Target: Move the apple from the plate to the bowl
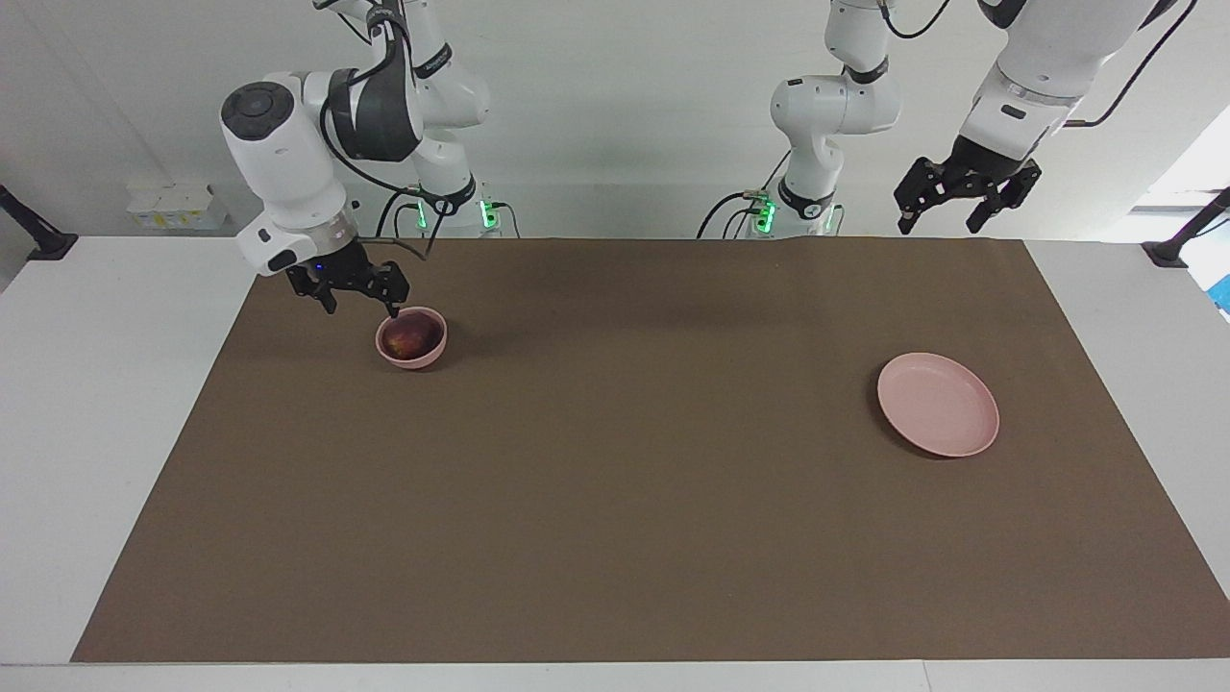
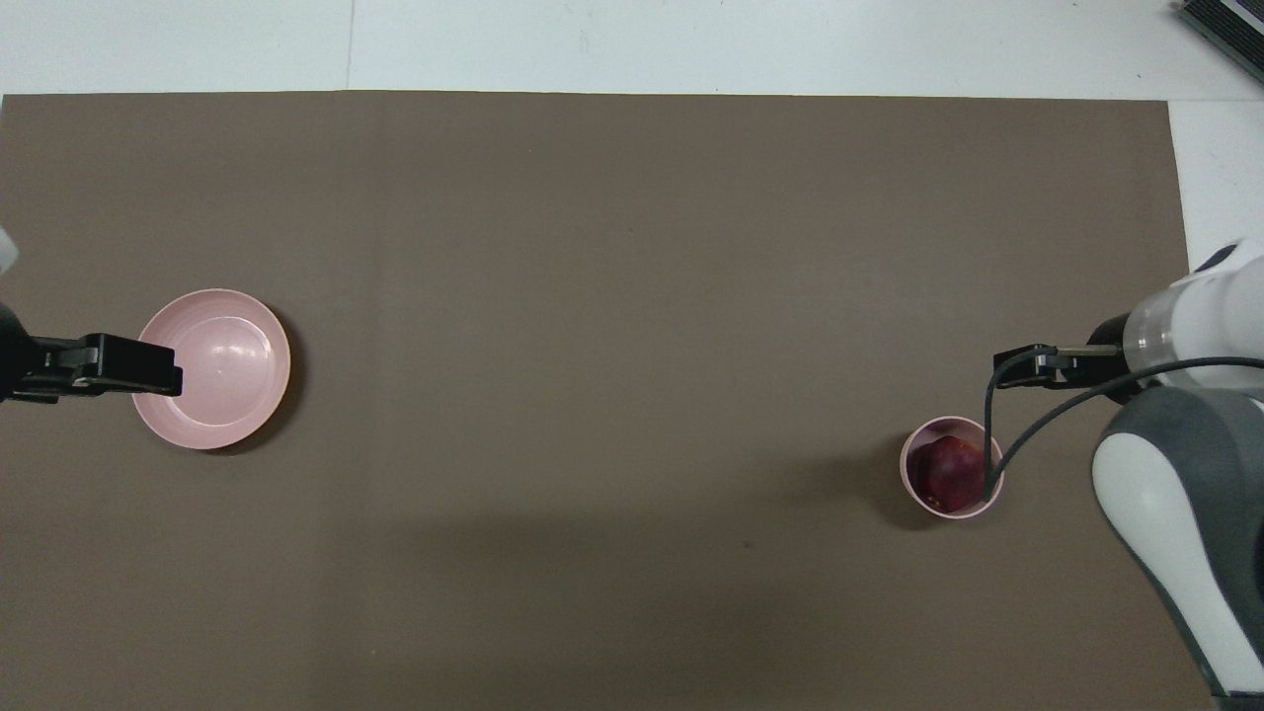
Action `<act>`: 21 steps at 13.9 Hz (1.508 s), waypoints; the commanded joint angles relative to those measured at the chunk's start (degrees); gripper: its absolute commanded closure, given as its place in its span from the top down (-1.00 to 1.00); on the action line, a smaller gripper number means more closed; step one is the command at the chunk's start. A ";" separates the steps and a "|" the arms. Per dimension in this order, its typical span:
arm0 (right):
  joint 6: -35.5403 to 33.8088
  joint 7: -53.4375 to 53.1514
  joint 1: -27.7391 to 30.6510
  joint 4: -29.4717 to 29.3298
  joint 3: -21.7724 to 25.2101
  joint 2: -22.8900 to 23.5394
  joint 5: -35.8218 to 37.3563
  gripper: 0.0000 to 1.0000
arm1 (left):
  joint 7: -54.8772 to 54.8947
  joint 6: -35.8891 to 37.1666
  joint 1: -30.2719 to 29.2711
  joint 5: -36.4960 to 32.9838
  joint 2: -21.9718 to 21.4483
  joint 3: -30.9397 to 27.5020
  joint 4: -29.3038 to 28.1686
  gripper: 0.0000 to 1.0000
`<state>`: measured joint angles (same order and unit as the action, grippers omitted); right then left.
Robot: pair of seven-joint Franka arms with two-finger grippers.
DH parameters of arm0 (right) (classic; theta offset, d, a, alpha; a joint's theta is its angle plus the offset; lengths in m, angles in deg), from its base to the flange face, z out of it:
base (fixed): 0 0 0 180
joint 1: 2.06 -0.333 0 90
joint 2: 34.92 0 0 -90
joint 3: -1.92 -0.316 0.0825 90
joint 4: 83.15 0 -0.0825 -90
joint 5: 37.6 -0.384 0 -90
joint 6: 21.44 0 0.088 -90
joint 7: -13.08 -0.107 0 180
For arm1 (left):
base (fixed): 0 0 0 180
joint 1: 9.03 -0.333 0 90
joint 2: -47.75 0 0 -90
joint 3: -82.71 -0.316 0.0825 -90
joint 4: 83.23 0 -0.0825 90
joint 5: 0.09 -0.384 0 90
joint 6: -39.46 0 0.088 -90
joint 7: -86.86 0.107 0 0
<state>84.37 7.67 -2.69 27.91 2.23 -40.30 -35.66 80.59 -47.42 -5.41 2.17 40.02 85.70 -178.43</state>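
Dark red apple (image 1: 409, 340) sits in bowl (image 1: 430, 357); plate (image 1: 938, 404) bare. Right gripper (image 1: 357, 298) raised well above bowl's height, off to its side, fingers seemingly parted, holding nothing. Left gripper (image 1: 937, 213) raised, open.

Even, bright light fell from above. The bowl (image 2: 950, 465) and plate (image 1: 938, 404) cast short soft shadows on the brown mat (image 1: 615, 461), with a broad faint one near its robot-side edge. Both views were sharp; the white table (image 1: 86, 404) showed mild glare.
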 commanded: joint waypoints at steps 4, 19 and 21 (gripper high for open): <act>-15.69 -0.38 0.72 -18.30 -0.66 3.61 -1.14 1.00 | 0.03 -0.04 1.64 0.55 0.17 -0.62 0.72 1.00; -20.12 1.19 0.19 -22.73 -0.75 4.76 -2.99 1.00 | 4.96 -3.29 0.77 -0.85 0.17 -0.88 -0.15 1.00; -20.03 1.28 0.28 -22.73 -0.84 4.76 -3.07 1.00 | 4.78 -3.21 0.42 -0.85 0.26 -0.97 -0.15 1.00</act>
<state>65.10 7.70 -3.03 5.97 1.71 -35.72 -37.78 84.69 -49.81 -4.88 1.96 40.31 85.13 -178.27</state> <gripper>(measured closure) 0.000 0.000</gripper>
